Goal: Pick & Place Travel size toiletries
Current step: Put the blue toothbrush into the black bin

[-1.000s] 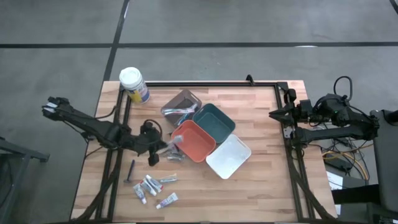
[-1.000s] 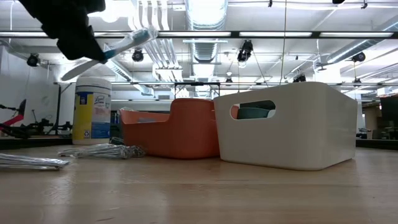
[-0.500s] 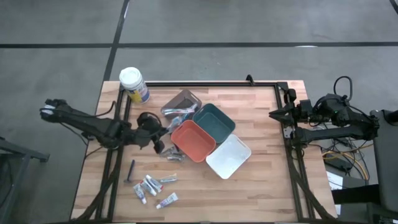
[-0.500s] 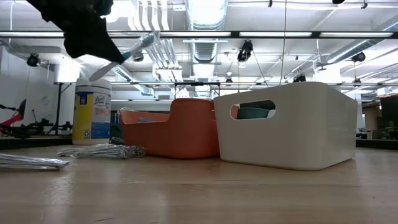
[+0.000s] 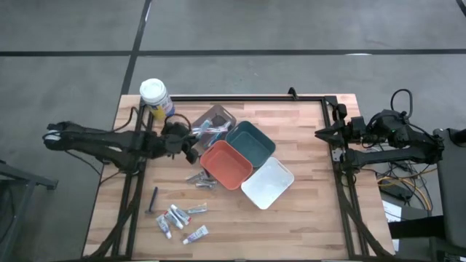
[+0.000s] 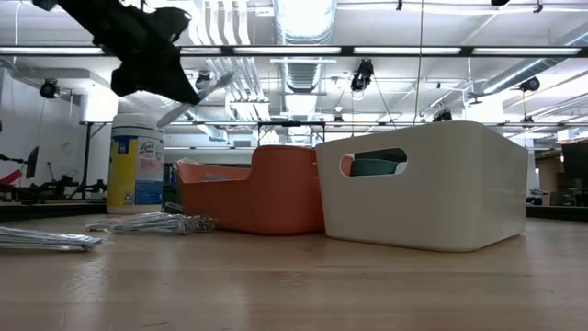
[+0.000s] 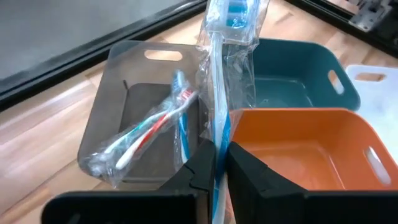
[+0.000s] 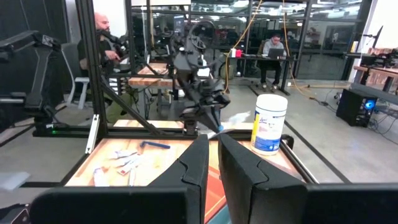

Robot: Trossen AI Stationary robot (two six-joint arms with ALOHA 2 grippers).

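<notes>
My left gripper [image 5: 192, 143] is shut on a clear-wrapped blue and white toothbrush [image 7: 217, 93], one of the travel size toiletries. It holds the brush in the air beside the clear grey tray [image 7: 134, 93], near the orange tray [image 5: 226, 164]. That grey tray holds wrapped toothbrushes [image 7: 149, 127]. Small tubes [image 5: 177, 220], a dark long-handled piece [image 5: 153, 199] and wrapped items [image 5: 203, 179] lie flat on the wood. My right gripper [image 5: 319, 133] waits shut at the table's right edge. My left gripper pinches the wrapped toothbrush's handle [image 7: 216, 163] between its two fingers, away from the bristle head [image 7: 234, 11]. The fingers come from the table's left, slanting downward. The brush is lifted clear and points forward past the fingertips, with its head over the trays.
A teal tray [image 5: 250, 140] and a white tray [image 5: 268, 183] stand beside the orange one mid-table. A white-lidded canister [image 5: 156, 99] stands at the far left corner. Black frame rails [image 5: 240, 97] run along the table's far and side edges. People sit in the room beyond.
My left gripper, still shut on the toothbrush, has swung toward the table's far edge, from the orange tray's near corner to beside the grey tray. It has turned on the way, and in the low view the brush now tilts more steeply.
</notes>
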